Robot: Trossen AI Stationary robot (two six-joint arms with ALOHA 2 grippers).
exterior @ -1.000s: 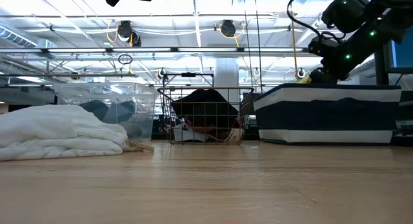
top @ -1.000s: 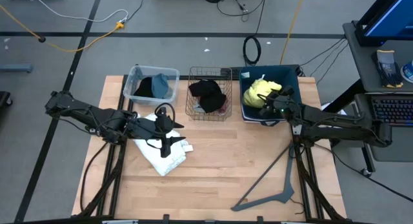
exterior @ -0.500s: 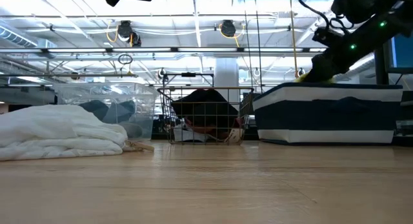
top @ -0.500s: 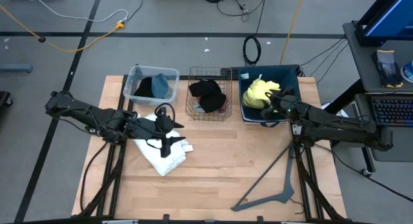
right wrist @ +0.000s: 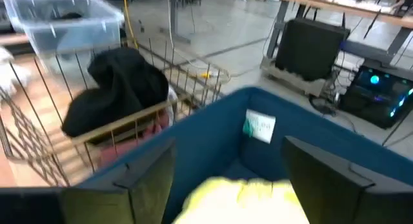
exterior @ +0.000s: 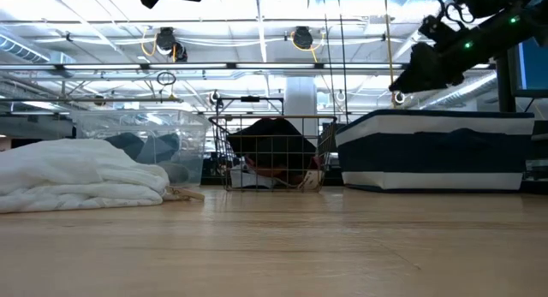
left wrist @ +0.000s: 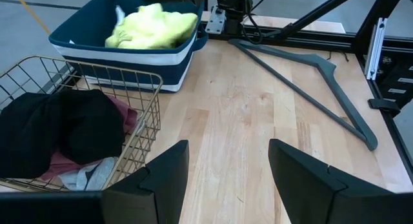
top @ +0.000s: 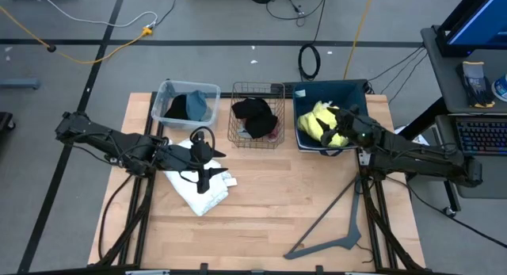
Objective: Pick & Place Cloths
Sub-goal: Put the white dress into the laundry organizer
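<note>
Right tool [top: 342,126] is hovering open-jawed over the yellow cloth [top: 323,122] inside the blue bin [top: 304,91]; left tool [top: 207,162], also open, is hanging above the white cloth [top: 198,192]. Low down, bare tabletop [exterior: 342,246] is stretching clear before the bin's edge.

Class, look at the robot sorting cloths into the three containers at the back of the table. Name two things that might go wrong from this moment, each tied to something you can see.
1. The right gripper hangs open over the yellow cloth in the dark blue bin; the cloth might snag a finger and lift out.
2. The left gripper is open above the white cloth on the table; a grab may catch only one fold, so the rest could trail.
</note>
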